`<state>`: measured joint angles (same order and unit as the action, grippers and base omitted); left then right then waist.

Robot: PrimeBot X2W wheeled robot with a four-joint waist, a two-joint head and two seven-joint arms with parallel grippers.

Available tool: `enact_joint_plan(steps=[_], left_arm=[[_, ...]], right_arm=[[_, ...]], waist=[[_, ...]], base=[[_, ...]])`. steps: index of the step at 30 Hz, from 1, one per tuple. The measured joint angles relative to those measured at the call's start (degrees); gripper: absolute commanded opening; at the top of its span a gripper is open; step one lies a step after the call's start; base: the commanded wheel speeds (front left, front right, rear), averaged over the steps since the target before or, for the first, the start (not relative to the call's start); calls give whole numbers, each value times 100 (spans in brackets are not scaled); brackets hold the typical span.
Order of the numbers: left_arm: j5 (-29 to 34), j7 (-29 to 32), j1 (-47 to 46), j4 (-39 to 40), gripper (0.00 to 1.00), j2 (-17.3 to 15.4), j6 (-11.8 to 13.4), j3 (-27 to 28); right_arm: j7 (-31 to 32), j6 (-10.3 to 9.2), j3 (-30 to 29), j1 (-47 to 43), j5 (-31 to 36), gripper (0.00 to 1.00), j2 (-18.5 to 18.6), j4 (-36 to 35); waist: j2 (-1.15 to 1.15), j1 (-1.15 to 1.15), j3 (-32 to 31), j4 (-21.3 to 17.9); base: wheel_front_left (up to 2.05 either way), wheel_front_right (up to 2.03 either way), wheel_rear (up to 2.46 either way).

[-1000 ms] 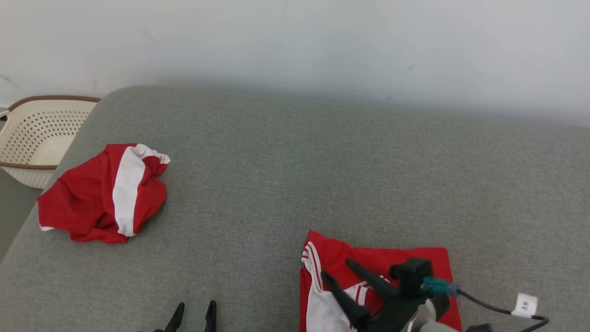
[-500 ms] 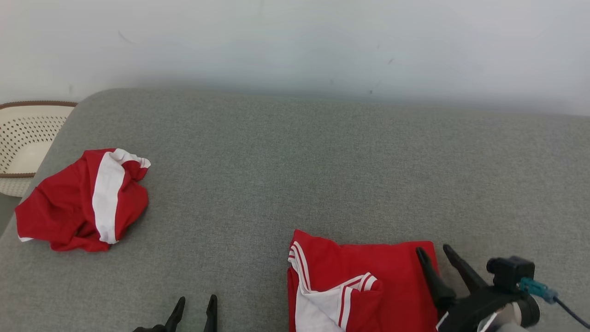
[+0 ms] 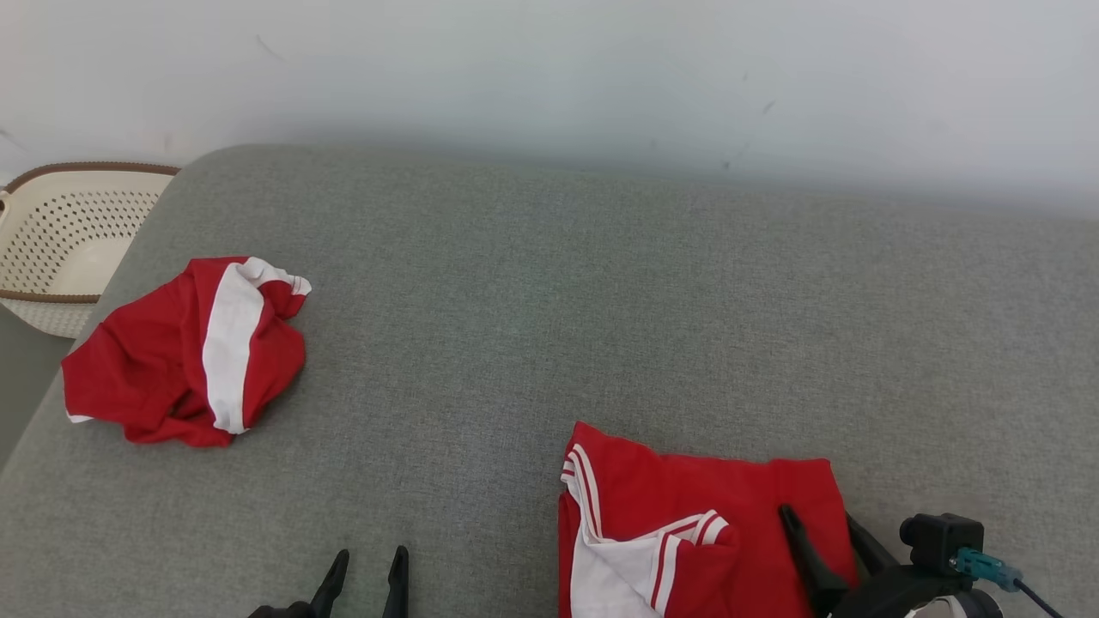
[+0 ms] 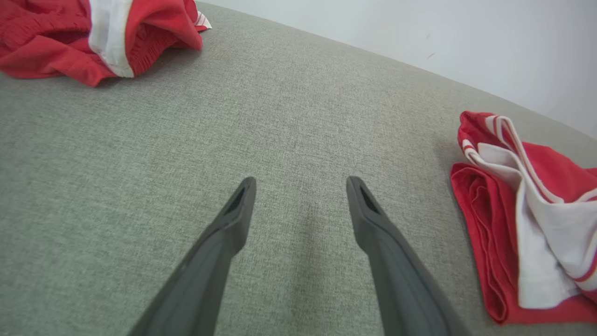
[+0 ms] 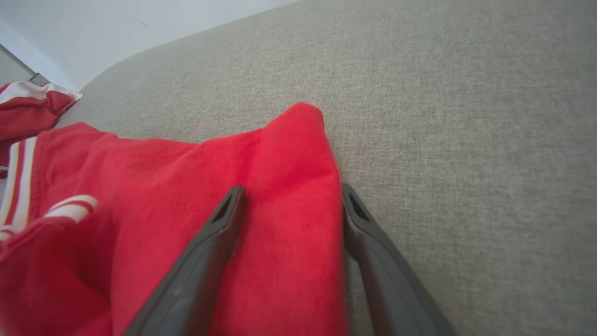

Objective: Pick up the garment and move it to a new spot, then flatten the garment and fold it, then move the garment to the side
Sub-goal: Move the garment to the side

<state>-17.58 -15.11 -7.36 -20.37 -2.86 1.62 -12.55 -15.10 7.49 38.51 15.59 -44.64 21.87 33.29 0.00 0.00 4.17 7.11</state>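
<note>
—Head view first: what is laid on the grey surface (image 3: pixel 532 326)?

—A folded garment (image 3: pixel 687 506) is seen at the near right. It is red knit, with narrow white stripes along one hem and a white panel turned up at its left side. It is folded into a rough rectangle with soft, layered edges. A crumpled garment (image 3: pixel 185 352), red with a broad white band, is heaped well apart at the left, near the surface's rounded corner.

—And the surface itself?

—A coarse woven grey cloth is shown, padded underneath. Beside its left corner a cream plastic basket (image 3: pixel 60 240) is set, perforated with small holes and trimmed with a brown rim.

—How is the right gripper (image 3: pixel 817 515) placed?

—Its two tapered dark fingers are spread wide across the folded garment's right edge. In the right wrist view one finger is laid on the red cloth and the other is just beside the hem, over the grey weave. A raised ridge of cloth is framed between them, but nothing is pinched.

—And the left gripper (image 3: pixel 371 552)?

—It is spread just as wide over bare weave between the two garments, and nothing is held.
</note>
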Motion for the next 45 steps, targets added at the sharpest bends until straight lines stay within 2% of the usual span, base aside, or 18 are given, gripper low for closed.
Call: enact_joint_plan(steps=[2,3,4,5,7,8,9,10,14,22,32,45], left_arm=[[0,0,0,2,100,0,0,2],[0,0,0,3,100,1,0,5],[0,0,0,5,100,1,-1,9],[0,0,1,7,100,1,-1,14],[0,0,1,9,100,1,-1,24],[0,0,1,10,100,1,-1,27],[-1,0,1,10,100,1,-1,31],[-1,0,1,10,100,1,-1,37],[-1,0,2,15,100,1,0,48],[-2,0,55,46,100,1,0,73],[-19,0,149,158,100,-1,-5,73],[209,0,-33,404,100,3,9,-15]], right_arm=[[-2,0,88,14,-41,100,-7,83],[-3,0,120,26,-66,93,-8,103],[-3,0,149,38,-77,78,-7,119],[-3,0,176,51,-80,49,-8,131],[-2,0,213,83,-107,45,-8,156],[-2,0,226,114,-121,38,-4,170],[-2,0,229,142,-118,8,0,171],[-2,0,223,157,-100,0,9,166],[2,0,-59,180,96,0,27,-45],[1,0,-887,122,959,0,11,-982],[1,0,-880,-7,1089,0,-40,-1006],[1,0,-855,33,1029,0,-97,-777]], waist=[[0,0,-4,21],[0,0,-7,25],[0,0,-9,27],[0,0,-9,27],[0,0,-11,22],[0,0,-12,17],[0,0,-13,12],[0,0,-15,6],[0,0,-31,-33],[0,0,-235,-154],[0,-1,-446,-584],[0,-1,-407,-1629]], base=[[0,0,0],[0,0,0],[0,0,0],[0,0,0],[0,0,0],[0,0,0],[0,0,0],[0,0,0],[0,0,0],[0,0,0],[0,0,0],[0,0,0]])
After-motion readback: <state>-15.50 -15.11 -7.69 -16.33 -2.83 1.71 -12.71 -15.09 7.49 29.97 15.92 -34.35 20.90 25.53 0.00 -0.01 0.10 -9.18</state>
